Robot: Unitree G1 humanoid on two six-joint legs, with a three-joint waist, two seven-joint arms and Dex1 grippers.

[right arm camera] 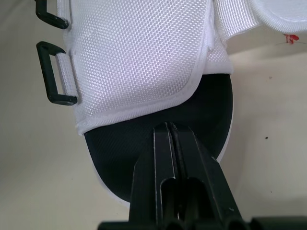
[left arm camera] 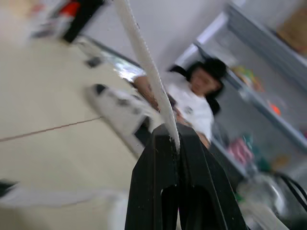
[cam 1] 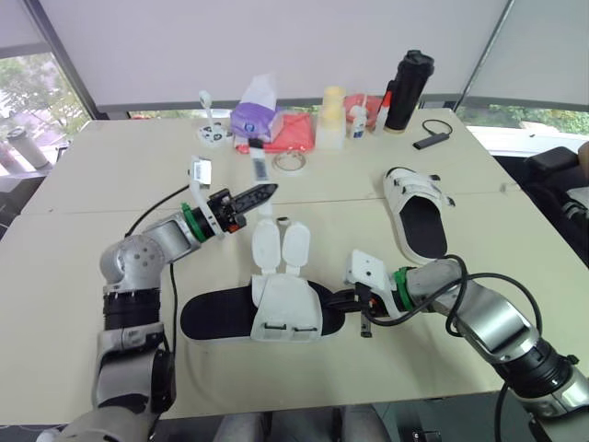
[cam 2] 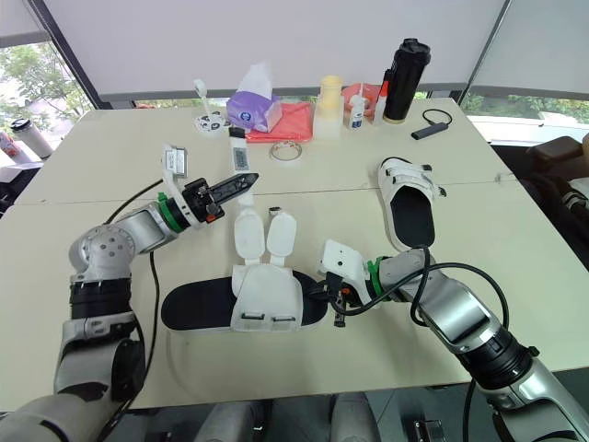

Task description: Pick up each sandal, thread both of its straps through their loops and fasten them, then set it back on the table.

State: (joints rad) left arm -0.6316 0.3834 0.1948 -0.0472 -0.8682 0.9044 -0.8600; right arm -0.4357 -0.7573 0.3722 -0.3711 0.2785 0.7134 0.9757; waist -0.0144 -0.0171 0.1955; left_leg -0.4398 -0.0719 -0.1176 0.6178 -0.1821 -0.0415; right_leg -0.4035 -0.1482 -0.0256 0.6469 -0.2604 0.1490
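The near sandal (cam 1: 276, 308) lies flat in front of me, black sole and white upper. Its two white straps (cam 1: 281, 244) are unfastened and reach away from me. Two black loops (right arm camera: 53, 86) sit empty on the upper's side. Just beyond the straps, my left gripper (cam 1: 270, 191) is shut, with a thin white strap edge (left arm camera: 148, 72) pinched between its fingers. My right gripper (right arm camera: 168, 127) is shut, its tips resting on the black footbed at the sandal's right end. A second sandal (cam 1: 419, 212) lies at the right with its straps closed over.
Along the table's far edge stand a black bottle (cam 1: 408, 90), a purple tissue pack (cam 1: 256, 115), a red cloth (cam 1: 293, 131), a pale cup (cam 1: 331, 115) and a tape roll (cam 1: 290, 162). A person (left arm camera: 196, 93) sits beyond the table's right side.
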